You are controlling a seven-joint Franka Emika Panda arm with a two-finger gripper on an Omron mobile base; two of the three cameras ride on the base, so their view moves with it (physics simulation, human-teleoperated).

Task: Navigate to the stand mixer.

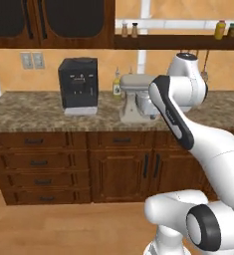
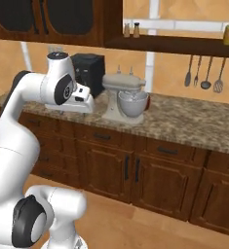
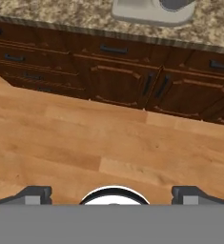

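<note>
Near the counter [image 2: 194, 124] front edge, stand mixer [image 2: 123, 97], open wood floor [image 3: 108, 143] below, end effector [image 3: 112, 193] fingers spread wide.

Coffee machine [image 1: 77, 84] beside stand mixer [image 2: 124, 98], floor [image 3: 85, 143] open

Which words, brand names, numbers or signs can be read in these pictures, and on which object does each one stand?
None can be read.
The stand mixer: no brand or label visible on its beige-grey body.
The coffee machine: black front with no legible marking.
The bottles on the shelf: any labels are too small and blurred to read.
The bottle behind the mixer: too blurred to read.
The wall switches: plain.
</note>
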